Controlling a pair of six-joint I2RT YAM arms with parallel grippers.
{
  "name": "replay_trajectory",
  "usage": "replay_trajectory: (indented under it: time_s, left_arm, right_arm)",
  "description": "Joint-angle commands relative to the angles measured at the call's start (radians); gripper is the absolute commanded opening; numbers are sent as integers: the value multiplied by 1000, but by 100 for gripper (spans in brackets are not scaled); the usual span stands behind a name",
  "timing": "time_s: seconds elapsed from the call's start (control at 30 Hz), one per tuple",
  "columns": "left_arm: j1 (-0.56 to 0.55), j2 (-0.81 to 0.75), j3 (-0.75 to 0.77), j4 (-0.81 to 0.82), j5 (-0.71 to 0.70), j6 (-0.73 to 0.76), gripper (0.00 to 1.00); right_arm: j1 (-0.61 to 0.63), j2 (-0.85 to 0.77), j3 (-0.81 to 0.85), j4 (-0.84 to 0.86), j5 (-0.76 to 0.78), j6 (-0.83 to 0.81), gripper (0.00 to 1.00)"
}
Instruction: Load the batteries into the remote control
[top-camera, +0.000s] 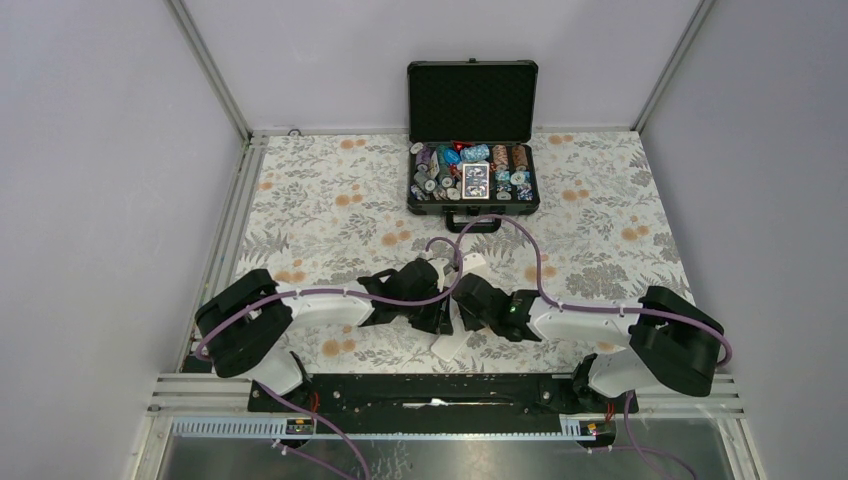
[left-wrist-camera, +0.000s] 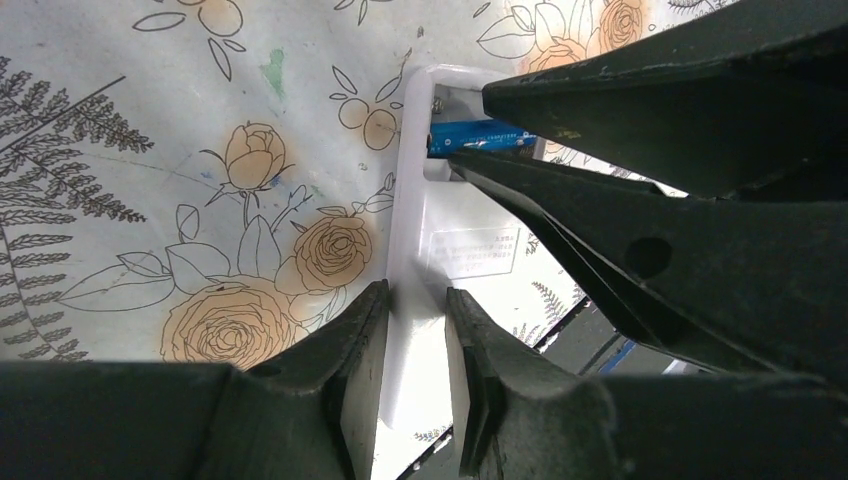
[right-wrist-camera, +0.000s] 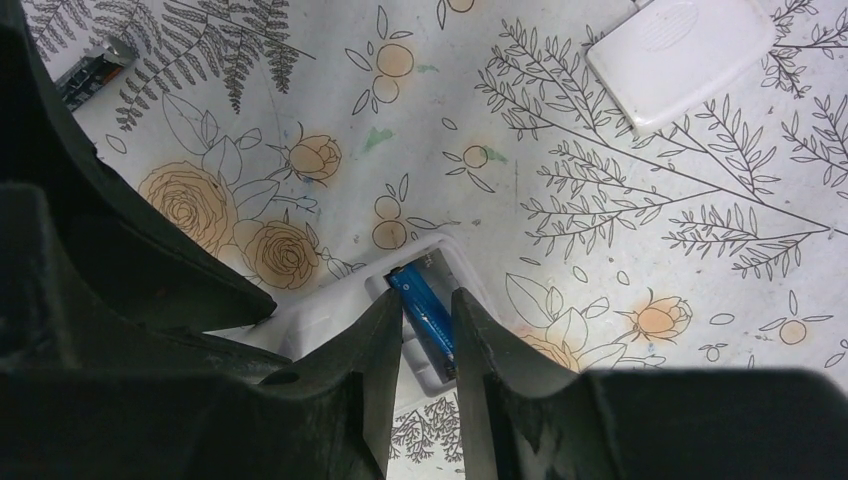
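Observation:
The white remote control (left-wrist-camera: 420, 250) lies back-up on the floral cloth, its battery bay open at the far end. My left gripper (left-wrist-camera: 415, 295) is shut on the remote's body, at one long edge. A blue battery (right-wrist-camera: 428, 318) lies in the bay. My right gripper (right-wrist-camera: 425, 300) is part open over it, a fingertip on each side; this shows in the left wrist view too, around the battery (left-wrist-camera: 478, 135). A second, dark battery (right-wrist-camera: 95, 72) lies loose on the cloth. In the top view both grippers meet over the remote (top-camera: 448, 347).
The white battery cover (right-wrist-camera: 680, 55) lies loose on the cloth beyond the remote, and shows in the top view (top-camera: 472, 262). An open black chip case (top-camera: 472, 150) stands at the back. The arms' mounting rail (top-camera: 440, 395) runs along the near edge.

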Motion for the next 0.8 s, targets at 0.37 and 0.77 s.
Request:
replay_trajectory:
  time_s: [0.37, 0.77]
  left_arm:
    - [3, -50, -42, -17, -40, 40, 29]
    - [7, -130, -47, -68, -91, 45, 29]
  right_arm:
    - [-4, 12, -79, -143, 6, 138, 31]
    - [-3, -95, -124, -183, -62, 198, 29]
